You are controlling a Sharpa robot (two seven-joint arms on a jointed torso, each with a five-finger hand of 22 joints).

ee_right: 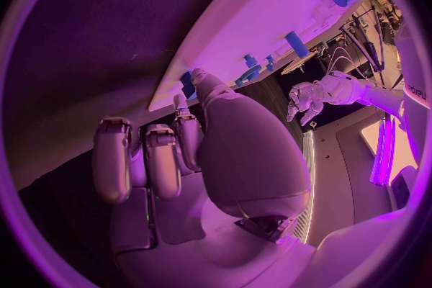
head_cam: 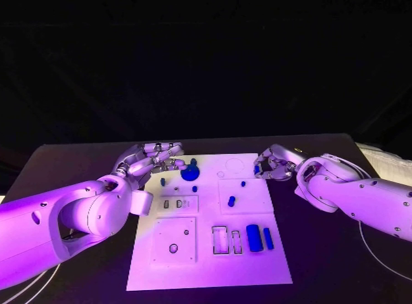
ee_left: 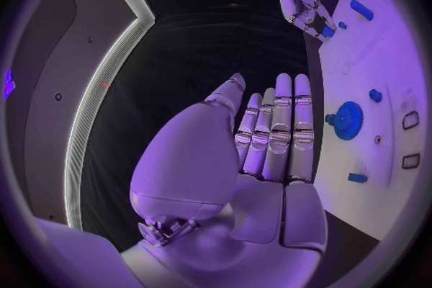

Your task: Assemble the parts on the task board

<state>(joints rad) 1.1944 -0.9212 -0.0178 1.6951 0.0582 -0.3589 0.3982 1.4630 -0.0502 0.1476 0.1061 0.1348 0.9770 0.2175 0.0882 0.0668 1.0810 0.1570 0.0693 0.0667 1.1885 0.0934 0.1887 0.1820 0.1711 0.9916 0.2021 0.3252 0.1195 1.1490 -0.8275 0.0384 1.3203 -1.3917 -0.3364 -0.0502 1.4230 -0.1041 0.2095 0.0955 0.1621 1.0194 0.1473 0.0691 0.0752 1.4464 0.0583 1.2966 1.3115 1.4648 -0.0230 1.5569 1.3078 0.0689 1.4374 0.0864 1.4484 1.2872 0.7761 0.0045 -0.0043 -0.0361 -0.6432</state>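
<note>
The white task board (head_cam: 206, 259) lies in the middle of the black table. A blue gear (head_cam: 189, 172) stands near its far edge, seen too in the left wrist view (ee_left: 348, 120). Small blue pegs (head_cam: 232, 201) lie mid-board, and a thick blue cylinder (head_cam: 253, 237) with a thinner one (head_cam: 268, 238) lies on the near right. My left hand (head_cam: 151, 158) hovers at the board's far left corner, fingers straight and holding nothing. My right hand (head_cam: 274, 163) is at the far right edge, fingers curled, pinching a small blue part (head_cam: 258, 170) at its fingertips (ee_right: 187, 83).
Square recessed plates (head_cam: 173, 239) and slotted holders (head_cam: 226, 240) sit on the board's near half. A white cable (head_cam: 389, 266) lies on the table at the near right. Black table surrounds the board on all sides.
</note>
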